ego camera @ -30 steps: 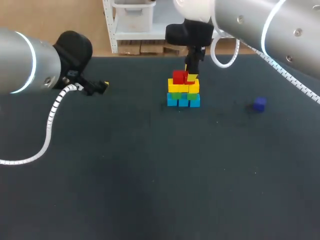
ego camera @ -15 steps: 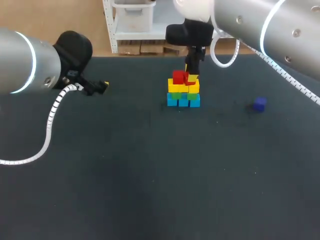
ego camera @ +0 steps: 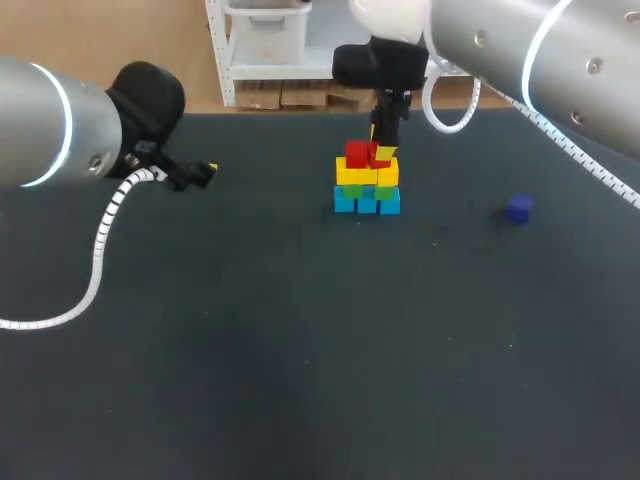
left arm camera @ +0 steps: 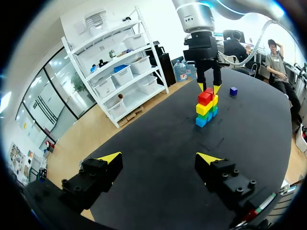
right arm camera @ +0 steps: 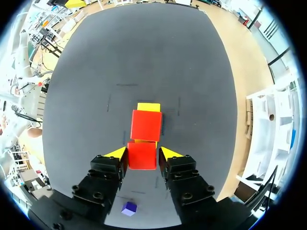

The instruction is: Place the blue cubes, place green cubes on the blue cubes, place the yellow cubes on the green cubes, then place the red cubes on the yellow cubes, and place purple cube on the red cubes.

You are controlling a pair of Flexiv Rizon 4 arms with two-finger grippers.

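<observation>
While the right pincer (right arm camera: 143,154) clamps a red cube (right arm camera: 142,159) atop the stack (ego camera: 366,186), upper middle, align it flush before releasing; left pincer (left arm camera: 159,158) gapes empty.

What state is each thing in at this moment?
stack: upright; blue, green, yellow layers built
red cubes: two on the yellow layer
purple cube: lying apart, not stacked
left gripper: open, empty
right gripper: flanking one red cube, grip unclear
</observation>
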